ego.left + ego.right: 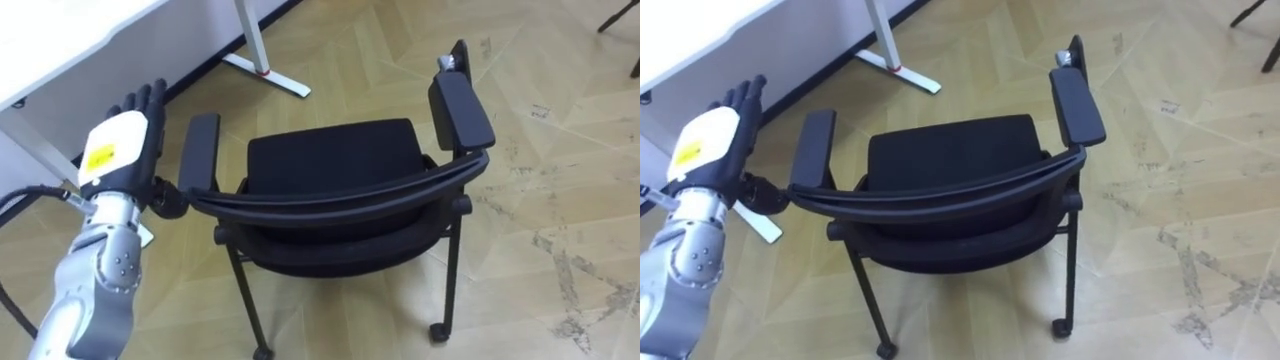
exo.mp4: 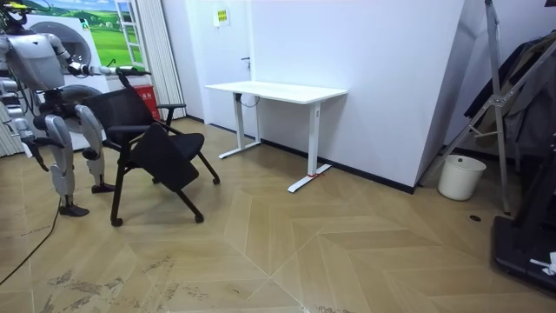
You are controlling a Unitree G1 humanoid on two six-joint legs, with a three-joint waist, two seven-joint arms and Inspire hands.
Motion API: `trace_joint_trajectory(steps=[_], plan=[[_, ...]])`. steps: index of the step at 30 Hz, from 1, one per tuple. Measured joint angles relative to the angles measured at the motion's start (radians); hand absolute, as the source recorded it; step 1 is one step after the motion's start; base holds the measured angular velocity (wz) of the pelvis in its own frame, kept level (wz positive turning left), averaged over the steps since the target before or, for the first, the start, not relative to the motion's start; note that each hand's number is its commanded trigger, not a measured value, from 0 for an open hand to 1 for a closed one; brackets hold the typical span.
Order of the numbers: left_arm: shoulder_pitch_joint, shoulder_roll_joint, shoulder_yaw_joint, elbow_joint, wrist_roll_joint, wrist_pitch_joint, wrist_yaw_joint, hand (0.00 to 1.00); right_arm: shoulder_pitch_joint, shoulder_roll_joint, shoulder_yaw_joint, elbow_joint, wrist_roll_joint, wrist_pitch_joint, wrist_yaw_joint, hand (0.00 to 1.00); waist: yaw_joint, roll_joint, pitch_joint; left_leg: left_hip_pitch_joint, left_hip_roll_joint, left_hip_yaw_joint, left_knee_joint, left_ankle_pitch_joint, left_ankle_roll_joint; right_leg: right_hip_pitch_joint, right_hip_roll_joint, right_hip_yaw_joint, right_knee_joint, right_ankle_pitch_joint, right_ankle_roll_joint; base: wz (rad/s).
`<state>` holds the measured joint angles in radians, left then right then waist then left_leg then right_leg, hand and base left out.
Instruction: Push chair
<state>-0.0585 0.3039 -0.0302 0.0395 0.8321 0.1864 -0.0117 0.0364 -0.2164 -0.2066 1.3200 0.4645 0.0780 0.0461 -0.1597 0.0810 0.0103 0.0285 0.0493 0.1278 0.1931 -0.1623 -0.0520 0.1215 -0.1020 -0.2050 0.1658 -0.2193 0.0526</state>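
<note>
Left hand [image 1: 118,150] beside chair [image 1: 335,165] armrest — fingers [image 1: 148,100] straight, released; palm side hidden, contact unclear.

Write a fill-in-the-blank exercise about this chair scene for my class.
1. The black chair has two padded ___.
2. The robot's left hand is raised beside the chair's ___ armrest.
3. The desk beyond the chair is ___ in colour.
Missing words: armrests, left, white.
</note>
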Motion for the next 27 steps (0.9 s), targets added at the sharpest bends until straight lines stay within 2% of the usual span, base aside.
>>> trace_joint_trajectory(steps=[3,8,13,19,23,27], plan=[[0.000,0.014,-0.019,-0.025,0.028,0.016,-0.050,0.00,0.005,0.000,0.025,-0.001,0.001,-0.001,0.001,0.00,0.000,0.002,0.0007,-0.002,0.000,-0.001,0.004,0.000,0.000,0.001,-0.001,0.001,-0.001,0.000,0.000,0.00],[0.000,0.065,-0.049,-0.094,0.042,0.043,-0.155,0.00,0.005,0.000,0.028,-0.001,-0.005,-0.003,0.014,0.00,-0.005,0.005,0.0003,-0.009,-0.002,-0.003,0.004,0.000,0.000,0.000,-0.001,0.004,-0.010,0.000,0.000,0.00],[0.000,0.110,-0.096,-0.172,0.056,0.092,-0.291,0.00,0.002,-0.005,0.028,-0.001,-0.002,-0.002,0.021,0.00,-0.010,0.013,-0.0038,-0.018,-0.003,-0.003,0.006,0.000,0.000,-0.004,-0.002,0.008,-0.012,0.000,0.000,0.02],[0.001,0.110,-0.125,-0.211,0.054,0.101,-0.395,0.00,-0.015,-0.021,0.028,-0.001,-0.008,-0.003,0.023,0.00,-0.034,0.031,-0.0022,-0.018,-0.004,-0.004,0.005,0.000,0.000,-0.001,-0.002,0.008,-0.011,0.000,0.000,0.00],[0.001,0.113,-0.129,-0.234,0.053,0.111,-0.435,0.00,-0.012,-0.024,0.027,-0.001,-0.010,-0.001,0.023,0.00,-0.036,0.035,-0.0013,-0.018,-0.004,-0.004,0.005,0.000,0.000,-0.002,-0.002,0.010,-0.011,0.000,0.000,0.00],[0.001,0.142,-0.129,-0.262,0.054,0.114,-0.465,0.00,-0.017,-0.024,0.027,-0.001,-0.012,-0.001,0.034,0.00,-0.047,0.036,-0.0015,-0.024,-0.004,-0.004,0.005,0.000,0.000,-0.004,-0.002,0.010,-0.011,0.000,0.000,0.03]])
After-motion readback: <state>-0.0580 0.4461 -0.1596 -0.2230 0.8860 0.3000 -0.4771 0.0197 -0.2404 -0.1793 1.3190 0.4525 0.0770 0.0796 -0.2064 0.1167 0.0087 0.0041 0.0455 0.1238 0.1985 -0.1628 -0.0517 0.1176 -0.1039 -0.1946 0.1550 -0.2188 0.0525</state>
